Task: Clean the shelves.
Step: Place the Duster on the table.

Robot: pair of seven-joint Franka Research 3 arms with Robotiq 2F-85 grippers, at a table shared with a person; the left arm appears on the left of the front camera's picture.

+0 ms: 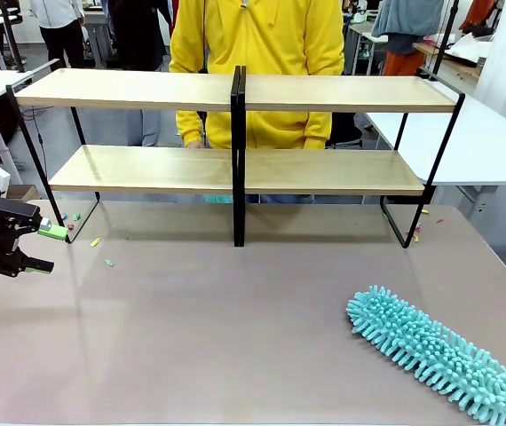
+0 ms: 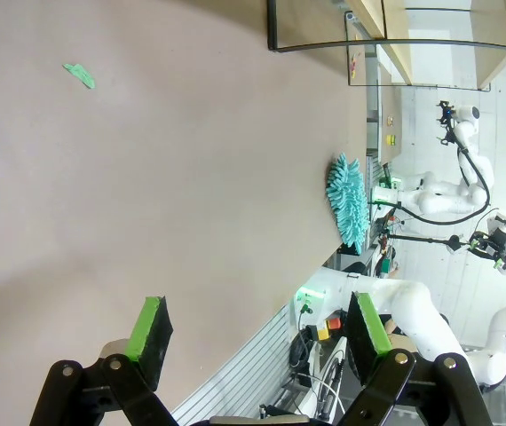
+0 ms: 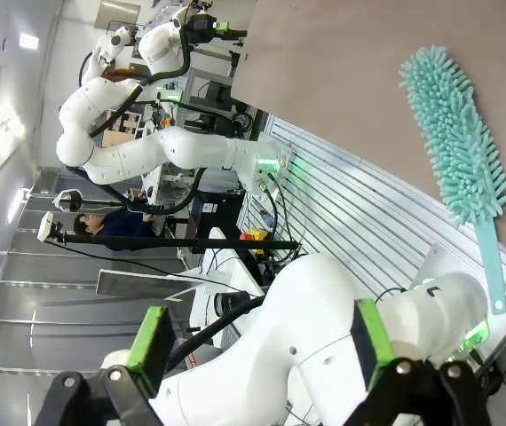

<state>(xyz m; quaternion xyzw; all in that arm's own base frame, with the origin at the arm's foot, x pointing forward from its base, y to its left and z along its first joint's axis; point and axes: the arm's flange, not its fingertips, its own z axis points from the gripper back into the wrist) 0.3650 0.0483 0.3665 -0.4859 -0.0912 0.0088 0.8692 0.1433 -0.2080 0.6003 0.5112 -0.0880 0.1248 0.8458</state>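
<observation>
The shelves (image 1: 235, 93) stand across the far half of the table, two long light-wood boards on a thin black frame with a black post in the middle; a corner of them (image 2: 386, 35) shows at the top of the left wrist view. A teal fluffy duster (image 1: 435, 353) lies on the table at the near right, also seen as the duster (image 2: 349, 201) and the duster (image 3: 455, 146) with its pale handle. My left gripper (image 1: 33, 250) hangs at the table's left edge; the left gripper (image 2: 257, 333) is open and empty. My right gripper (image 3: 260, 344) is open, nothing between its green pads.
A person in a yellow hoodie (image 1: 257, 53) stands behind the shelves. Small green and yellow scraps (image 1: 108, 263) lie on the table near the left shelf leg; one scrap (image 2: 80, 75) shows from the left wrist. White tables (image 1: 475, 142) flank the shelves.
</observation>
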